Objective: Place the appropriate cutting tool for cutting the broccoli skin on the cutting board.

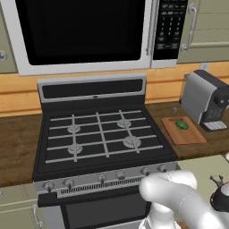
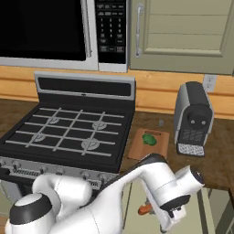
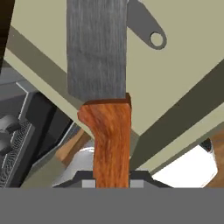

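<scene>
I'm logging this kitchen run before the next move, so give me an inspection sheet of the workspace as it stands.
Surface: brown wooden countertop right of the stove.
Job's things: cutting board lies flat on the counter between the stove and the coffee machine; broccoli sits on it; knife with a wooden handle and a broad grey blade is in the hand, not on the board.
Clutter: grey coffee machine beside the board.
Grippers: hand low in front of the counter, shut on the knife handle.
Cables: nothing seen.
Surroundings: stove, microwave above it, wall cabinets, wall outlet.
</scene>
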